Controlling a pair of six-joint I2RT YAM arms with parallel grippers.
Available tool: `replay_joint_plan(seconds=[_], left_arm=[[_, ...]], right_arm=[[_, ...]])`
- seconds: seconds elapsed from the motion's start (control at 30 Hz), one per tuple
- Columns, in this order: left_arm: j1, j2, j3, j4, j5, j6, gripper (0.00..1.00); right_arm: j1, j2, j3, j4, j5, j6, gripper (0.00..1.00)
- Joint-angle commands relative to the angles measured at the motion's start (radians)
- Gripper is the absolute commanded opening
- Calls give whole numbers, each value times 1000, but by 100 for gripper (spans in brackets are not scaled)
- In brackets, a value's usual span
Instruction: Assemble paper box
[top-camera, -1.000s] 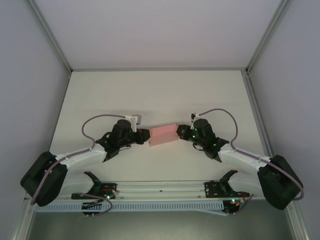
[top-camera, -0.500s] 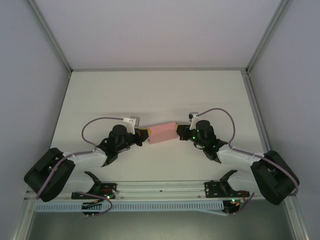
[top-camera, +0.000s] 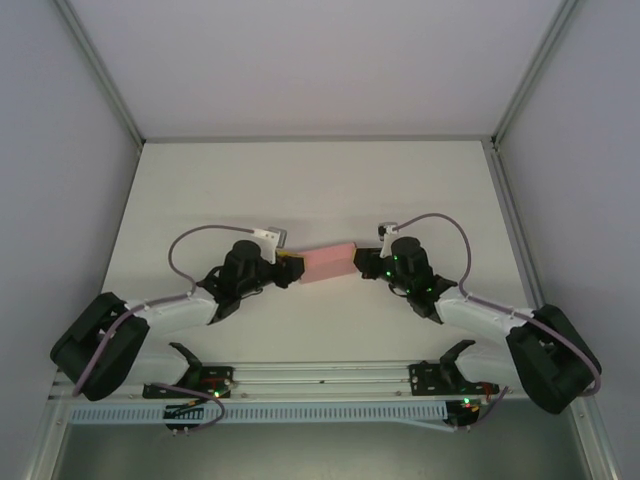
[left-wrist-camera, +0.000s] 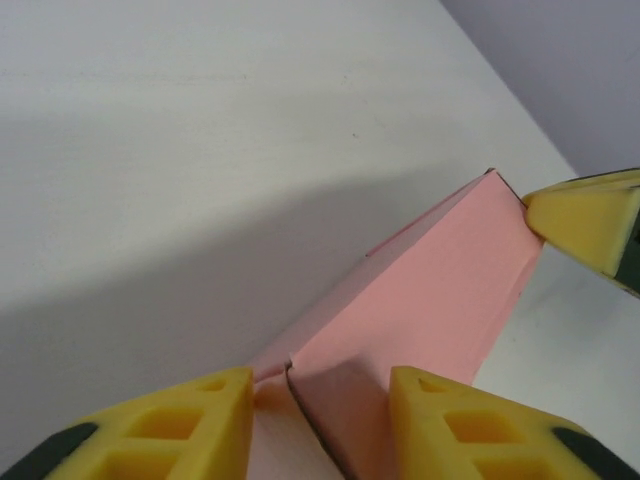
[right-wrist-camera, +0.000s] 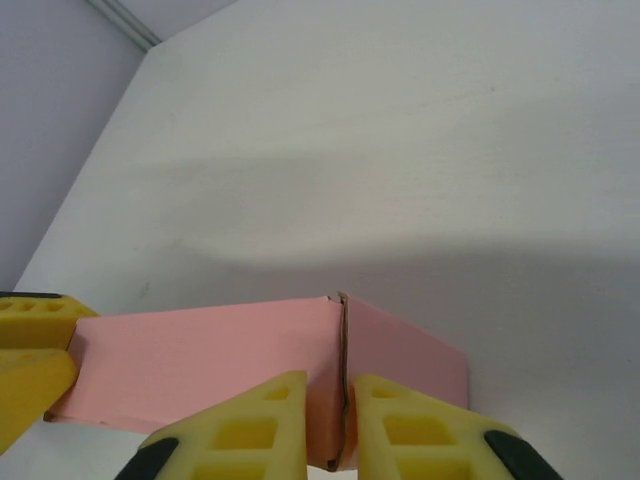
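Pink paper box (top-camera: 328, 262), mid-frame. Right gripper (right-wrist-camera: 335, 388): pinching end seam. Left gripper (left-wrist-camera: 320, 380): straddling opposite end, grip indeterminate. Risk: one-ended hold; box may droop and seam spring open.

Your paper box (top-camera: 328, 263) is pink and made of thin card. It is folded up into a small, long box shape. From above you see it near the middle of the white table (top-camera: 320, 190). It sits slanted, with its right end farther back than its left. At each end a thin dark slit shows where a flap meets the side.
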Motion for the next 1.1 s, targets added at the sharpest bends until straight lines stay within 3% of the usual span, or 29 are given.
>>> replay_joint_plan(seconds=[0.0,0.07,0.13,0.17,0.2,0.23,0.27,0.33,0.4,0.57,0.7,0.87,1.0,1.07], left_arm=[[-19,-13,113,-263,2,88,45],[-18,-32,169,-319,-39,92,60],[-18,-55,225,-362,-40,122,60],[-19,-65,248,-378,-60,116,67],[-19,-77,271,-398,-101,104,89],[-17,-85,294,-421,-142,97,99],[-15,-89,320,-450,-188,96,100],[-2,-93,362,-495,-298,99,100],[36,-86,395,-551,-373,81,100],[164,-81,401,-608,-337,43,100],[221,-95,375,-611,-309,41,100],[252,-118,339,-620,-310,54,100],[262,-119,335,-638,-308,64,100],[265,-117,333,-642,-310,66,100]], right_arm=[[3,-14,64,-296,41,24,23],[4,-20,116,-343,53,27,30],[1,-19,172,-373,45,23,33],[2,-17,196,-387,44,12,36],[1,-15,231,-403,40,-13,43],[2,-13,259,-421,43,-35,51],[0,-9,287,-441,54,-63,61],[-1,-2,328,-446,38,-205,73],[-1,18,355,-449,-29,-417,100],[1,120,502,-708,-374,-1074,100],[26,264,690,-1013,-411,-1415,100],[72,462,853,-1179,-273,-1563,100],[100,606,963,-1221,-106,-1550,99],[117,664,1005,-1235,-32,-1543,95]])
